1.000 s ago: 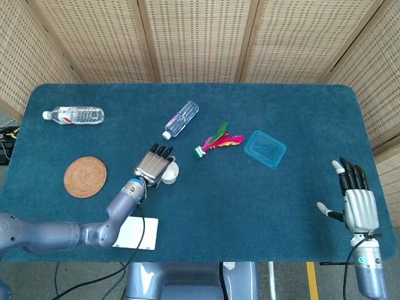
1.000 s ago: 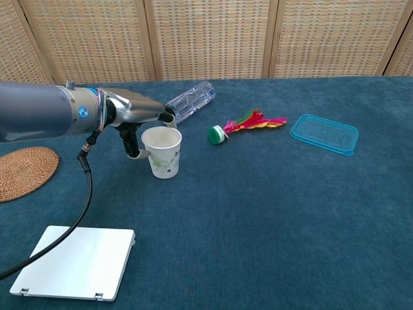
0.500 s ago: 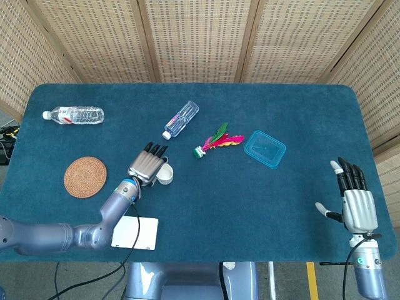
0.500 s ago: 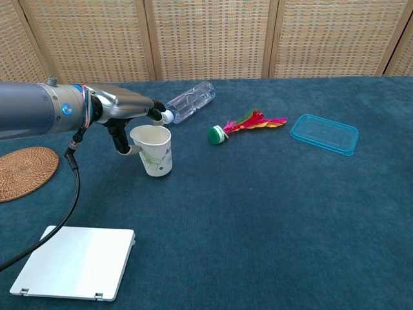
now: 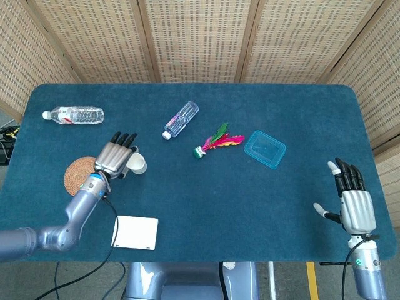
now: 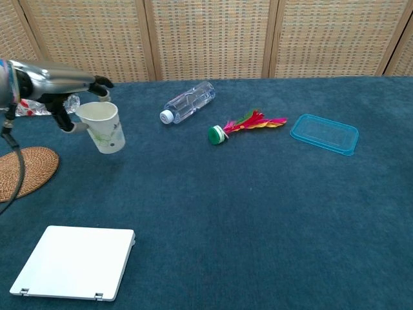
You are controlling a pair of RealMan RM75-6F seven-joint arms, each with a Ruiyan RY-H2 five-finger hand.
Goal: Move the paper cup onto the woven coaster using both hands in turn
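My left hand (image 5: 115,158) (image 6: 63,86) grips a white paper cup (image 6: 103,126) (image 5: 137,164) with a faint green print. The cup hangs tilted above the cloth, its rim under the fingers. The round woven coaster (image 5: 79,176) (image 6: 22,171) lies just left of the cup, partly under the hand in the head view. My right hand (image 5: 354,203) rests open near the table's front right corner, fingers spread, holding nothing; the chest view does not show it.
A clear bottle (image 5: 181,119) (image 6: 188,101) lies mid-table; another bottle (image 5: 74,115) lies at the far left. A feathered shuttlecock (image 5: 216,140) (image 6: 244,124) and a blue plastic lid (image 5: 265,149) (image 6: 324,134) sit to the right. A white flat pad (image 5: 135,232) (image 6: 75,262) lies near the front edge.
My left hand has lifted the cup off the cloth and carried it left, from near the mid-table bottle to just beside the coaster. The right hand barely moved.
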